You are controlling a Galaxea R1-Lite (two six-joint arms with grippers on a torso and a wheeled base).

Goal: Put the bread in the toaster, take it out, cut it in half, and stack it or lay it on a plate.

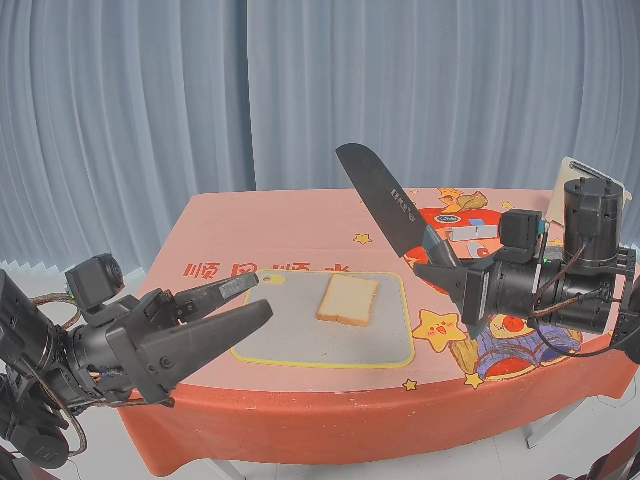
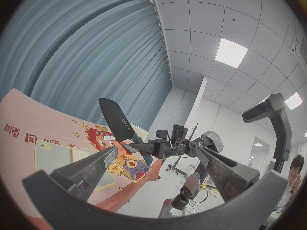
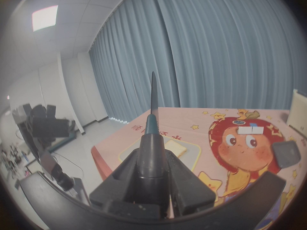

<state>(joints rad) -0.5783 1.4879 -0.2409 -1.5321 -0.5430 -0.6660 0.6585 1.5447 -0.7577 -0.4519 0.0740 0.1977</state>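
In the head view, the bread [image 1: 348, 299] is seen lying flat and whole on the grey cutting board [image 1: 293, 341] near the middle of the table [image 1: 267, 215]. The knife [image 1: 383, 198] is held by its handle in the right gripper [image 1: 443, 268], which is closed around it, with the blade raised and tilted above the board's far right corner, well apart from the slice. The left gripper [image 1: 259, 296] is held wide open and empty just beside the board's left end. A cream appliance, probably the toaster [image 1: 559, 201], is partly hidden behind the right arm. In the left wrist view, the left gripper [image 2: 155, 150] is shown spread with nothing between its fingers, and the knife [image 2: 116, 120] is seen lifted clear of the bread [image 2: 78, 154]. In the right wrist view, the right gripper [image 3: 152, 144] is shown clamped on the handle, the knife [image 3: 153, 96] pointing up and away, with the bread [image 3: 175, 147] uncut on the board beyond. The toasting is judged to be done, though browning cannot be told; the cutting is not yet begun, and the plating is left.
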